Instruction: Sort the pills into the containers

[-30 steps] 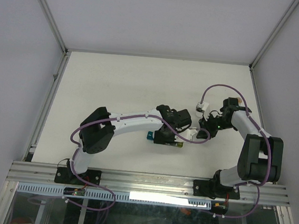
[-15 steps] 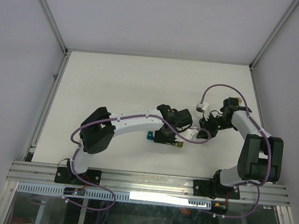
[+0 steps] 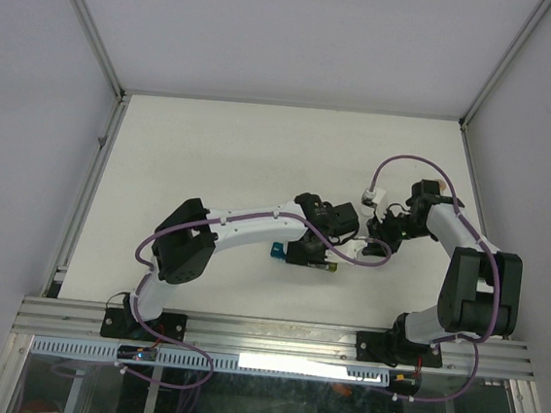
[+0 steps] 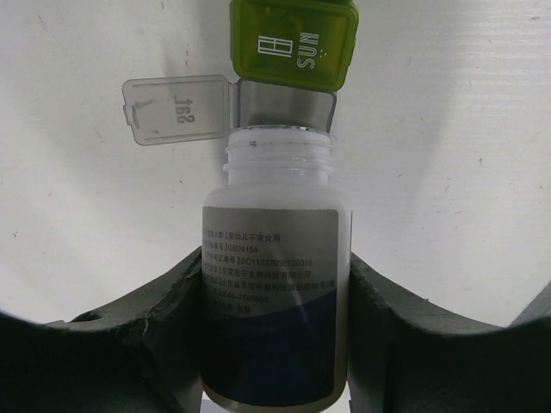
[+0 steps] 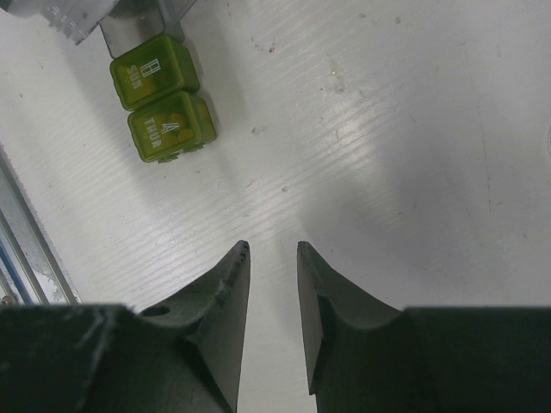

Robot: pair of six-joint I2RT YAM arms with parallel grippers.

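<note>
Between the left gripper's (image 4: 275, 288) dark matte fingers sits one white plastic bottle (image 4: 277, 185), clamped at its label. It is capless, its threaded mouth pointing at the strip of containers (image 4: 293, 43) just beyond. One clear flap (image 4: 176, 107) lies open beside the bottle's mouth. Two glossy yellow-green cube lids show. From above, the strip runs left to right. Near the bottle, the right gripper (image 5: 272, 258) hovers, fingers slightly apart, empty.
</note>
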